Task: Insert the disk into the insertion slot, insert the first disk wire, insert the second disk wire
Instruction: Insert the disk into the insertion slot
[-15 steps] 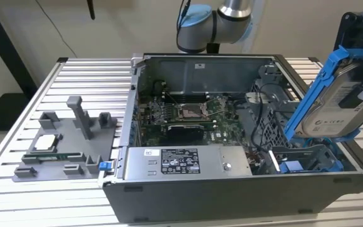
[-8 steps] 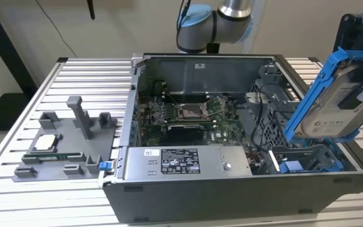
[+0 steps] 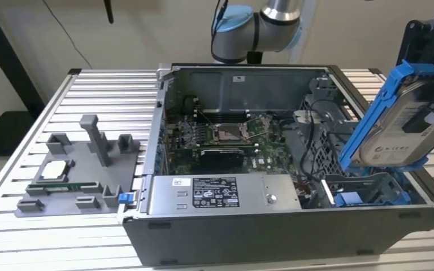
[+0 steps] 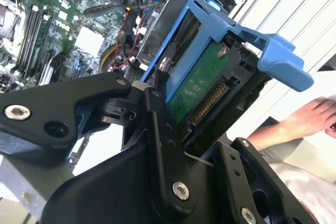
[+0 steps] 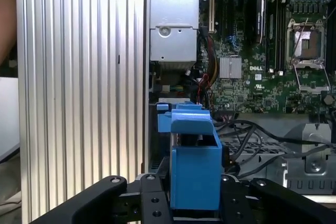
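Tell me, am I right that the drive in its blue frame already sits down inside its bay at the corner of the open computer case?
Not quite. The exterior view shows the disk in its blue frame held up in the jaws, tilted, above the insertion slot at the corner of the open computer case. It is not seated in the bay yet.

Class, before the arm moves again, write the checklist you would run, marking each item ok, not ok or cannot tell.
1. Grip: gripper shut on the disk: ok.
2. Disk lined up with the insertion slot: not ok, it hangs tilted above it.
3. Slot free of another drive: ok, it looks open.
4. Black cables clear of the slot: cannot tell.
5. Person's hand away from the computer case: ok.
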Available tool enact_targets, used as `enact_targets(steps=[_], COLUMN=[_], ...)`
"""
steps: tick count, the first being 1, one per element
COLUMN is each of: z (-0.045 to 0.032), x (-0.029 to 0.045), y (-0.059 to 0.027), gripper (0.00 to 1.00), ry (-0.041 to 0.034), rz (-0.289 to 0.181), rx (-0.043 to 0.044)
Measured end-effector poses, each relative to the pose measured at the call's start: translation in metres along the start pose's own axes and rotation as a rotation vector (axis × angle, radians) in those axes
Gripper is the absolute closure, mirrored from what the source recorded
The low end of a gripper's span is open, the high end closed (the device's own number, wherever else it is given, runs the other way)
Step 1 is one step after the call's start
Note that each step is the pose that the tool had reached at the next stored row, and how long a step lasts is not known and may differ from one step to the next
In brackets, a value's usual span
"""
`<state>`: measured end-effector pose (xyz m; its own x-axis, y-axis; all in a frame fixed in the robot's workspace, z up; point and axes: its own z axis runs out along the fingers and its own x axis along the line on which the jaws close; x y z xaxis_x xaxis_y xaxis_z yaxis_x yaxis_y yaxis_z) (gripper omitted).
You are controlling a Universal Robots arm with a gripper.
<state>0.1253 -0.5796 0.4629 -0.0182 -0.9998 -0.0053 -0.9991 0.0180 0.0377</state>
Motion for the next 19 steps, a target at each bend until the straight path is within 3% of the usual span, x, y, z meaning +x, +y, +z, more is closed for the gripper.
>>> enact_targets(steps=[19], z=[0.0238], x=[0.0005], y=[-0.0048], gripper=[1.0], ry=[-0.0011], rz=[0.008], rx=[0.0])
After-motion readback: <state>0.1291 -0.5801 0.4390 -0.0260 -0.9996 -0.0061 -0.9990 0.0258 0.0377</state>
